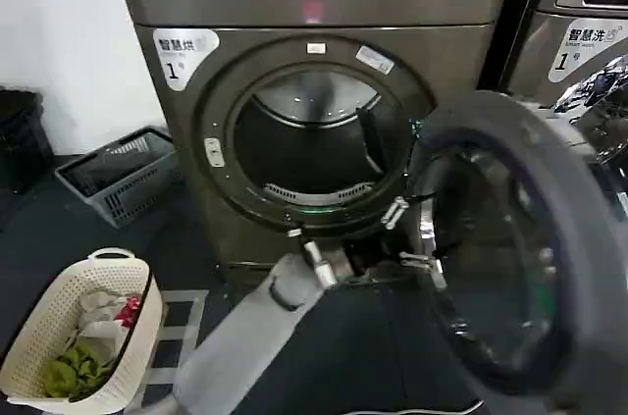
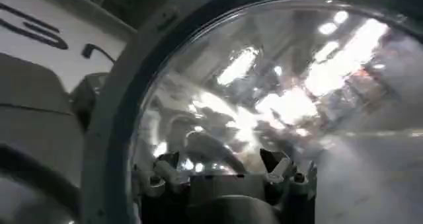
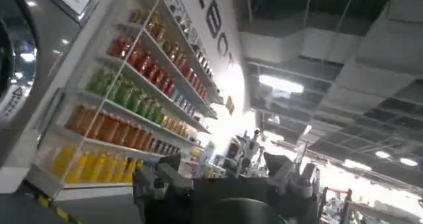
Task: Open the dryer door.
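Note:
The bronze-grey dryer [image 1: 186, 180] stands in front of me with its drum opening [image 1: 314, 140] uncovered. The dryer door [image 1: 579, 268] is swung wide out to the right, its grey inner rim and dark glass facing me. My left arm reaches up from the lower left. Its left gripper [image 1: 410, 235] is open at the door's hinge-side edge, just below the drum opening. In the left wrist view the door's glass [image 2: 277, 86] is close ahead of the open left gripper [image 2: 221, 169]; whether they touch I cannot tell. The right gripper [image 3: 225, 172] is open and holds nothing, pointing at shelves.
A white laundry basket [image 1: 39, 356] with clothes stands at the lower left, with a grey crate [image 1: 123, 175] and a black bin [image 1: 20, 135] behind it. A neighbouring machine [image 1: 579, 42] stands on the right. Shelves of coloured bottles [image 3: 132, 106] show in the right wrist view.

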### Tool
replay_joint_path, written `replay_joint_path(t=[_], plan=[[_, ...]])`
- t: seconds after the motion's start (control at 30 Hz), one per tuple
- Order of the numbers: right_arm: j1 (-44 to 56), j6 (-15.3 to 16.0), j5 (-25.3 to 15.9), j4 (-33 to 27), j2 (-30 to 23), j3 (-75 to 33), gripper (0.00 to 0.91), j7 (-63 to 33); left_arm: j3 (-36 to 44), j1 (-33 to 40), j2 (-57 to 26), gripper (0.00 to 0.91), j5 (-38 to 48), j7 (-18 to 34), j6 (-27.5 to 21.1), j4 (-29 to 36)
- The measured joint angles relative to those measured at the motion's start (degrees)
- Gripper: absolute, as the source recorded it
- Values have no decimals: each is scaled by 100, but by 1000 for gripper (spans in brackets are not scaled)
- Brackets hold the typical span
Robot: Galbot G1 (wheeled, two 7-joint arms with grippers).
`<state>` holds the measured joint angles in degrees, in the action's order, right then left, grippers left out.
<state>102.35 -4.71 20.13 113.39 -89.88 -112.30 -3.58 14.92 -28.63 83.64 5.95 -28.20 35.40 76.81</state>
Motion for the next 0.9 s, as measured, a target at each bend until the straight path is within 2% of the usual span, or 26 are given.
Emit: replay_joint_path(t=[0.23,0.43,0.7,0.9], plan=[[9,16,11,21,-65,-101,907,-86,234,246,347,907,-45,19,-49,-355],[0,325,-62,-32,-77,-217,907,-405,268,401,591,907,-27,22,-89,-634],[45,402,-438,-369,-88,-423,907,-1103,300,503,714,907,-26,21,-153,-807],[139,196,-833,-607,-233,-418,907,-1431,423,610,855,907,-31,20,-226,-972]])
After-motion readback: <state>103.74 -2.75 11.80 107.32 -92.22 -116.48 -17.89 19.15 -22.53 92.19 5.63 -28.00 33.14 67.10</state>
